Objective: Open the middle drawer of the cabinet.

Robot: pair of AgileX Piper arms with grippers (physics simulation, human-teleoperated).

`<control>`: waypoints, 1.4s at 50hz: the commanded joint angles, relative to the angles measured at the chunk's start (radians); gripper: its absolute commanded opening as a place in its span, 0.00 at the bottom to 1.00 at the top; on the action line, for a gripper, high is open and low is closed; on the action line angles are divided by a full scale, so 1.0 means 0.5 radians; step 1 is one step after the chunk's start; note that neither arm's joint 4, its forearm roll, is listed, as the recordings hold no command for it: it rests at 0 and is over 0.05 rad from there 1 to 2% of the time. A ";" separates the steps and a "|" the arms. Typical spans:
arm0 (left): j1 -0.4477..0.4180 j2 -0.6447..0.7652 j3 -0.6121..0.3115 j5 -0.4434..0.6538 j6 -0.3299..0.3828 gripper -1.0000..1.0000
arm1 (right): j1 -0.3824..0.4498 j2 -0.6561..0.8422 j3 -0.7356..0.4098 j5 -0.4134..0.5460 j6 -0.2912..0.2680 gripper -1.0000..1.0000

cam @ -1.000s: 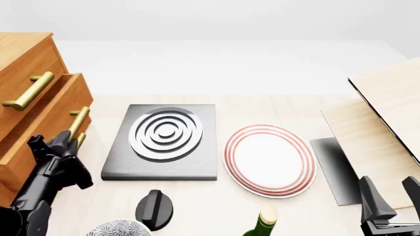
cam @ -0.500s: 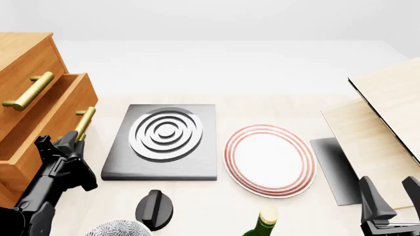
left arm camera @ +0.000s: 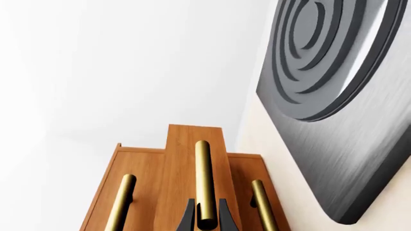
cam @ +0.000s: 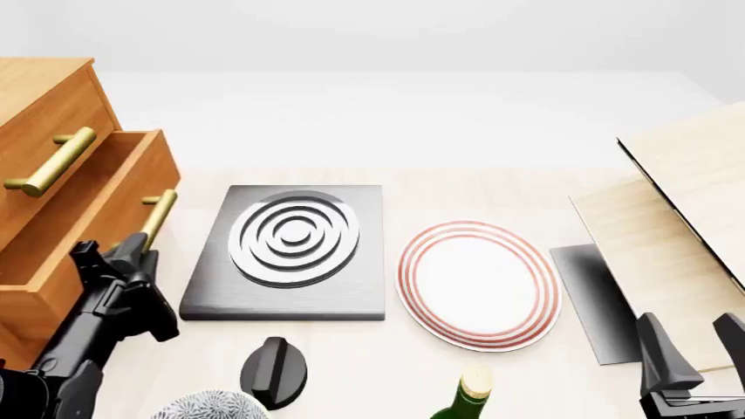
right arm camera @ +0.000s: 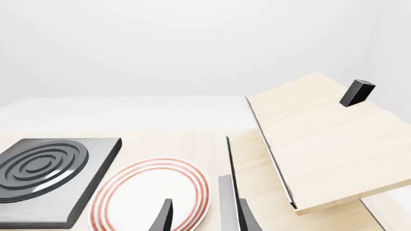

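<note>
Left of the table stands the cabinet [cam: 47, 96], an orange-brown wooden chest with three stacked drawers. Its middle drawer [cam: 87, 209] is pulled partway out, sticking forward past the drawers above and below it. What can be seen of its open top looks like bare wood, though the inside is mostly hidden from this angle. The left gripper [left arm camera: 206, 216] has its black fingers closed on the near end of the middle drawer's brass handle [left arm camera: 203, 183], one finger on each side of the bar. Beside the cabinet lies a grey stove plate [cam: 291, 253] with raised concentric rings, and just beside that a white plate with red rim rings [cam: 477, 284], nothing on it. At the right a pale wooden box [right arm camera: 321, 139] has its lid raised. The right gripper [right arm camera: 199, 214] hovers low at the near right, jaws apart, holding nothing.
</note>
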 commanded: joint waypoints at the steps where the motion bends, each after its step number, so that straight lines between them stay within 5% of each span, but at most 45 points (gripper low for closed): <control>1: -0.049 -0.041 0.077 -0.030 -0.005 0.00 | 0.001 -0.027 0.000 0.021 -0.009 1.00; 70: -0.180 -0.028 0.095 -0.030 -0.052 0.00 | 0.000 -0.029 0.000 0.022 -0.007 1.00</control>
